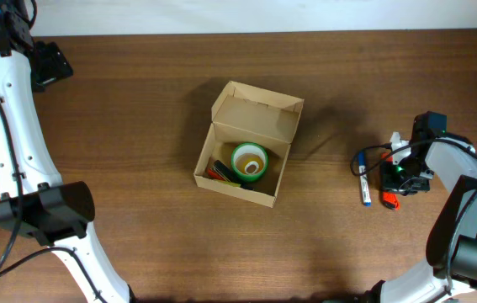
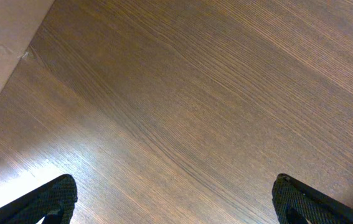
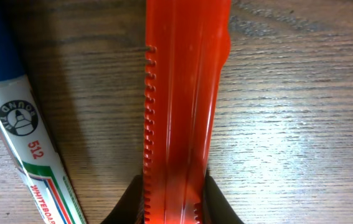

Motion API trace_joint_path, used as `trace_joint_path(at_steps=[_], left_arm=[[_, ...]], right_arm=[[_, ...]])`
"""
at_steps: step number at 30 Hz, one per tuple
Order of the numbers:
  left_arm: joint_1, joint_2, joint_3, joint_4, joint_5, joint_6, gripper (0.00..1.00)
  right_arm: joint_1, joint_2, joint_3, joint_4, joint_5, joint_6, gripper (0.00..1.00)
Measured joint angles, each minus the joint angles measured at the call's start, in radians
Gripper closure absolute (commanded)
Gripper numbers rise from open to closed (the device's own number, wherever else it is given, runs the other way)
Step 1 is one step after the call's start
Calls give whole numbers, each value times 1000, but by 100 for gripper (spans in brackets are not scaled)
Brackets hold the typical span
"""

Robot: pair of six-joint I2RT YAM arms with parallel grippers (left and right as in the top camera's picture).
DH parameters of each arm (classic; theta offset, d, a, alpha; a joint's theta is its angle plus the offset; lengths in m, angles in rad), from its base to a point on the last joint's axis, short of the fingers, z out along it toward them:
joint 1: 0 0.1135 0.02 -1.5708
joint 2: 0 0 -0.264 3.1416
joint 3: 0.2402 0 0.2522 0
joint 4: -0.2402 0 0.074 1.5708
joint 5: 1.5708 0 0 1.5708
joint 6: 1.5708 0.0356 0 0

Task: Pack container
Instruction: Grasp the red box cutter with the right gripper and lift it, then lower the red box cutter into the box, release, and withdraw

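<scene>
The container (image 1: 236, 187), a tan cardboard box, stands open mid-table with its lid flap (image 1: 257, 114) raised at the back. Inside lie a green tape roll (image 1: 249, 161) and dark pens (image 1: 219, 172). Far right of it, my right gripper (image 1: 392, 192) is down at the table. In the right wrist view this gripper (image 3: 173, 199) is shut on a red serrated plastic piece (image 3: 185, 93), with a finger pressed against each side. A blue-capped whiteboard marker (image 3: 20, 137) lies just beside it. My left gripper (image 1: 49, 63) is at the far back left, open (image 2: 176, 199) over bare wood.
The whiteboard marker (image 1: 363, 181) lies on the table to the left of the right gripper, pointing front to back. A pale surface (image 2: 2, 50) borders the wood at the top left of the left wrist view. The arms' white links stand along both sides.
</scene>
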Motion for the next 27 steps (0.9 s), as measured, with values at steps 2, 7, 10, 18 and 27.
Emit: trace_joint_path(at_steps=[2,7,10,18,27], left_arm=[[0,0,0,0,0,0,0],[0,0,0,0,0,0,0],[0,0,0,0,0,0,0],[0,0,0,1,0,0,0],[0,0,0,0,0,0,0]], right_arm=[[0,0,0,0,0,5,96],[0,4,23,-35,-24,35,96],[0,7,112,-88,-52,62,96],[76,-51,484,-308,-144,115,96],[517,-116,806,-325,-161,114,96]])
